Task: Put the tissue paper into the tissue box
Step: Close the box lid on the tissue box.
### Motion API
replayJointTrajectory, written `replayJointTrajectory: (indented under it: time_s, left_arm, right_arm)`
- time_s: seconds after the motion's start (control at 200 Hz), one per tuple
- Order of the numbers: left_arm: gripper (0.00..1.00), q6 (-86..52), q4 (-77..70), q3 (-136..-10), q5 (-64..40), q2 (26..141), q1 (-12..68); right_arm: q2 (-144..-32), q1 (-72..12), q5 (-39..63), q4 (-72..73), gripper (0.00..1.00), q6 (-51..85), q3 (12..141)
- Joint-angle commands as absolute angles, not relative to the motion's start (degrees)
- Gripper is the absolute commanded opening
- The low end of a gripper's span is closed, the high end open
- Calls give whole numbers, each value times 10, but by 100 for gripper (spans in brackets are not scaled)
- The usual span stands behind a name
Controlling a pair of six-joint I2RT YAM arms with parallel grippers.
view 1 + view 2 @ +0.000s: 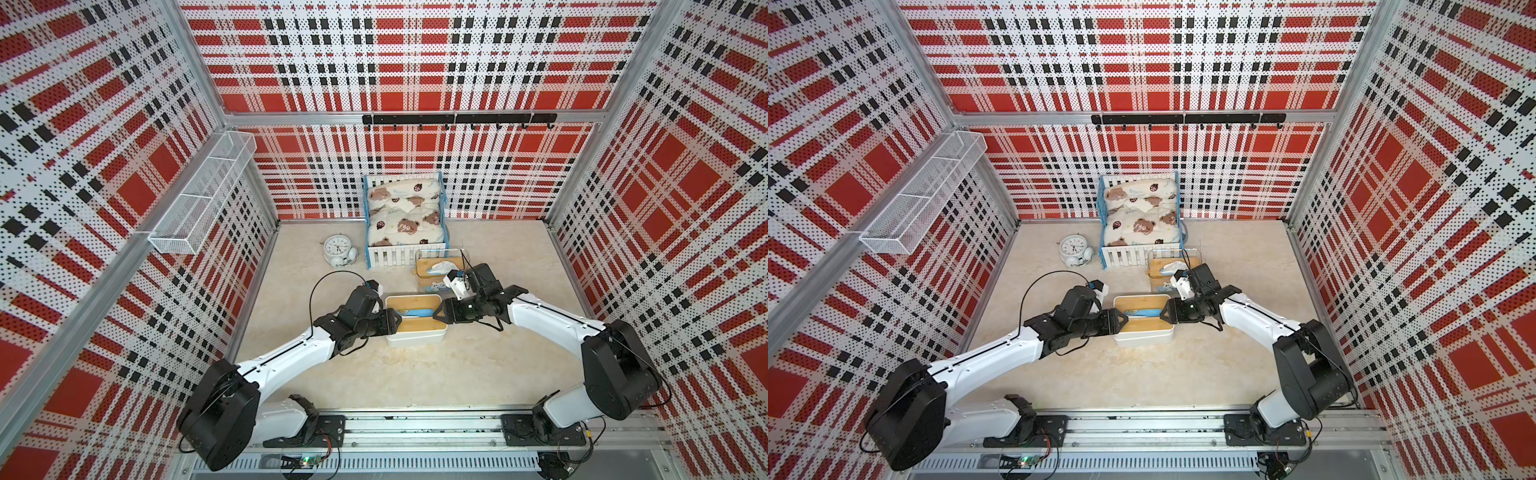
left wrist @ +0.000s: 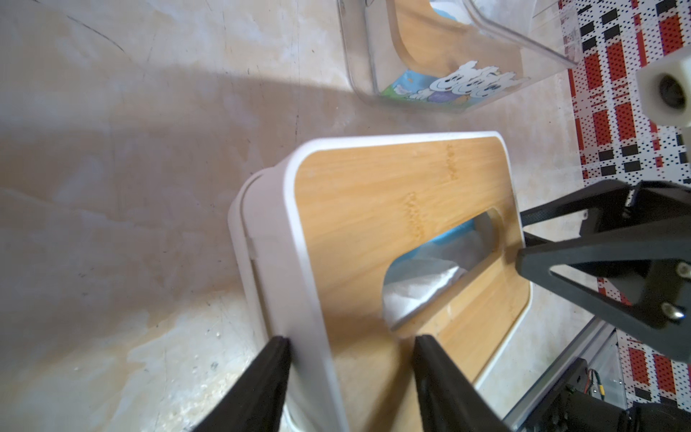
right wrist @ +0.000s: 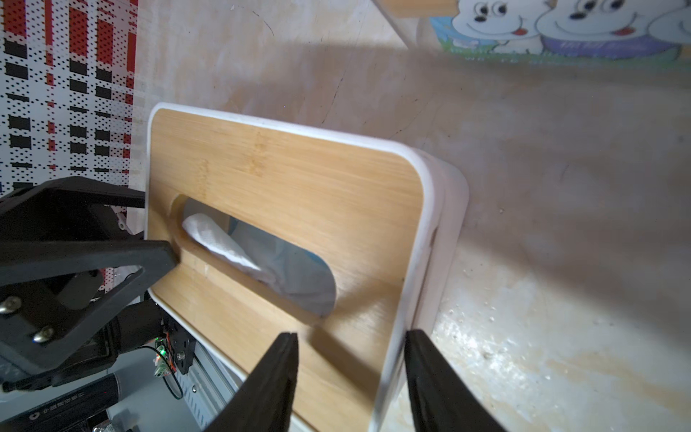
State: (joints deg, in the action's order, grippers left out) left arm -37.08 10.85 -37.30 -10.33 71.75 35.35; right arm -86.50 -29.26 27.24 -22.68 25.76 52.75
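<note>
The tissue box [image 1: 415,337] [image 1: 1144,338] is white with a bamboo lid [image 2: 374,205] [image 3: 280,168] and stands at the middle of the floor. Through the lid's slot I see the tissue paper [image 2: 422,284] [image 3: 224,243] inside, white sheets in light-blue wrap. My left gripper [image 1: 397,322] [image 2: 351,342] is at the box's left end and my right gripper [image 1: 438,316] [image 3: 351,334] at its right end. Both are open. Each straddles the end rim, one finger outside the white wall and one over the lid.
Just behind the right gripper stands a clear tissue box [image 1: 432,286] [image 2: 448,86] with a cartoon print, a tissue [image 1: 442,266] poking from it. Farther back are a toy crib [image 1: 405,220] and an alarm clock [image 1: 337,249]. A wire basket [image 1: 203,195] hangs on the left wall.
</note>
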Motion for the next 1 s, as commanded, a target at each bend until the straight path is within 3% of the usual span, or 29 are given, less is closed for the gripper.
replayJointTrajectory:
  time_s: [0.0, 0.205, 0.516, 0.726, 0.997]
  left_arm:
    - [51, -370, 102, -355, -119, 712, 355]
    - [40, -378, 99, -340, -121, 707, 355]
    - [46, -401, 98, -314, -113, 720, 365]
    - [44, -427, 58, -301, -157, 734, 363]
    - [48, -458, 21, -253, -182, 727, 318]
  right_arm:
    - [-863, -299, 275, -231, 56, 245, 540]
    - [-874, -299, 275, -229, 57, 244, 541]
    - [-861, -299, 290, -215, 62, 255, 537]
    - [-862, -299, 317, -187, 67, 277, 529]
    - [-847, -299, 331, -159, 75, 301, 511]
